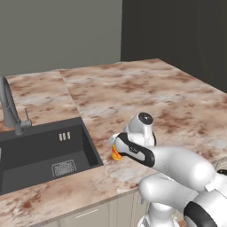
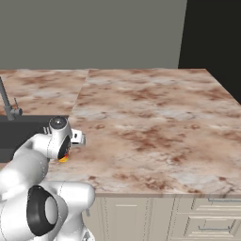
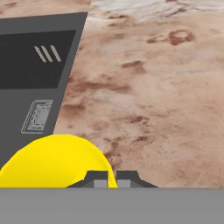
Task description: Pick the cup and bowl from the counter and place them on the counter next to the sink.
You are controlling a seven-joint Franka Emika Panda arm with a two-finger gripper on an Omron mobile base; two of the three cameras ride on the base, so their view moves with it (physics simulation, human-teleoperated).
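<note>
Jaws are seen pressed together on the rim of the cup (image 3: 54, 161), whose yellow wall is pinched between the two dark tips of the gripper (image 3: 111, 178) in the hand view. From the base views, a sliver of yellow and orange is seen under the white wrist, low over the counter (image 1: 146, 88), just beside the right edge of the sink (image 1: 44, 153). The faucet (image 1: 9, 108) is seen at the sink's far left corner.
</note>
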